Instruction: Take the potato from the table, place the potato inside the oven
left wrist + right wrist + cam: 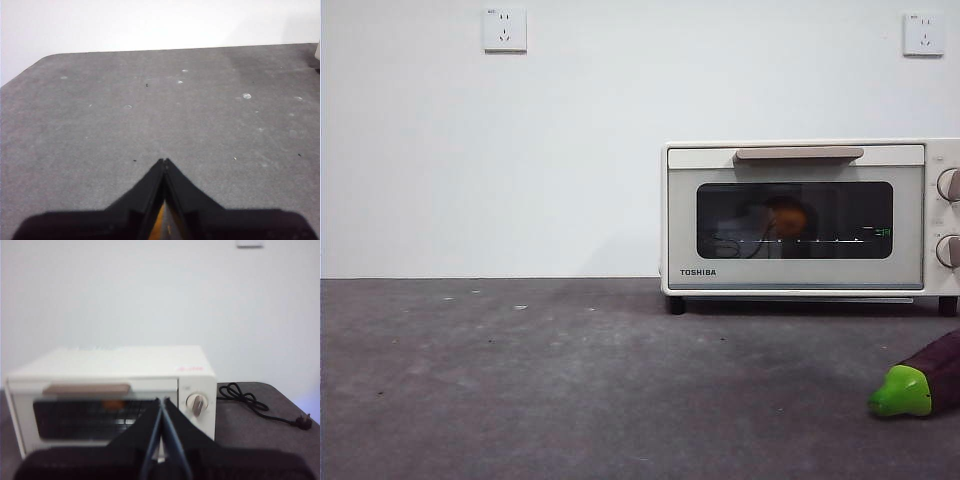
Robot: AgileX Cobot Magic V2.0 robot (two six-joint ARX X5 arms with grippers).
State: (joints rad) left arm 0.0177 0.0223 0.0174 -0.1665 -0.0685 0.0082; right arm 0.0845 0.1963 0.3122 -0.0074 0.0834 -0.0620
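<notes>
Both grippers, left [164, 162] and right [161, 401], have jaws clenched on nothing. The right one hangs before the closed cream-white boxy toaster oven [800, 215]; the rounded orange-brown potato [788, 216] sits inside, behind the glass, well beyond either gripper. A purple eggplant [923, 381] lies near right on the dark grey table [570, 380]; mistaking it for the potato seems the remaining risk.

eggplant [925, 380] — cut off, right edge
</notes>
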